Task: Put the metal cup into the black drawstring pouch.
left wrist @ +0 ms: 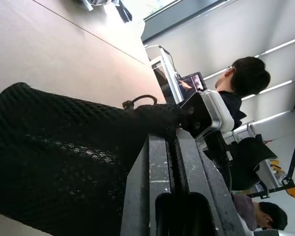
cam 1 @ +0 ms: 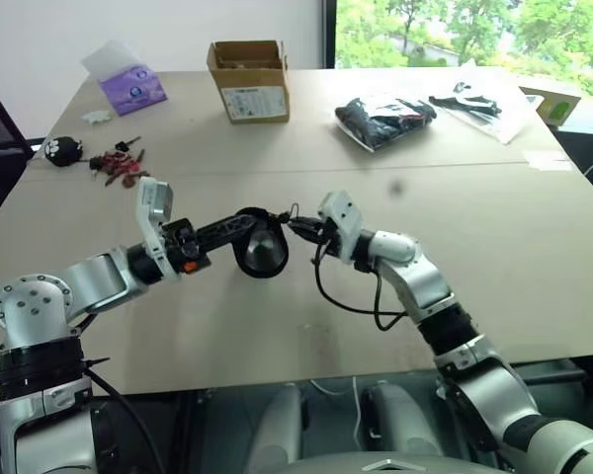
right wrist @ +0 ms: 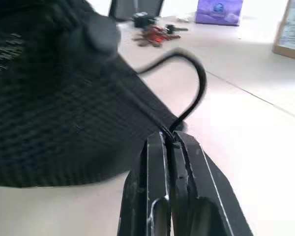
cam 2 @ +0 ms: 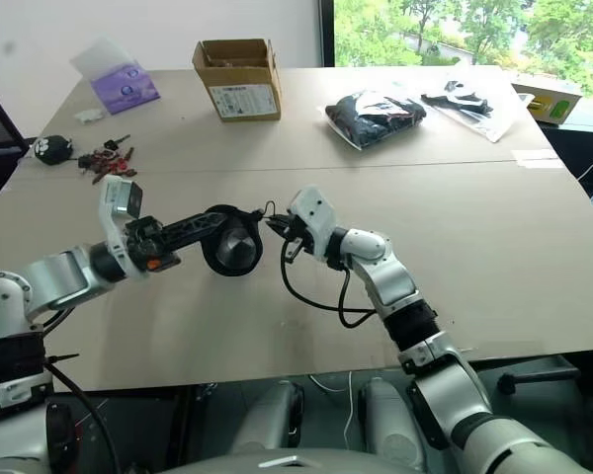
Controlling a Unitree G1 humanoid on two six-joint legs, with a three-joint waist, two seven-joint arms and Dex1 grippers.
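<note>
The black drawstring pouch [cam 1: 261, 247] hangs above the table [cam 1: 494, 237] between my two grippers, bulging and rounded. A dull grey rounded shape [cam 1: 265, 253] shows inside it, seemingly the metal cup; I cannot tell for sure. My left gripper [cam 1: 239, 223] comes in level from the left and is shut on the pouch's upper edge; the left wrist view has the mesh fabric [left wrist: 64, 162] against its fingers [left wrist: 157, 167]. My right gripper [cam 1: 298, 228] comes in from the right and is shut on the thin drawstring cord [right wrist: 199, 86], which loops up from its fingertips [right wrist: 160, 147].
At the back of the table stand a cardboard box [cam 1: 249, 79] and a purple packet [cam 1: 130, 87]. Keys and small red items [cam 1: 119, 163] lie at the far left. Two clear plastic bags of black items [cam 1: 383, 117] lie at the back right. People sit in the background [left wrist: 246, 78].
</note>
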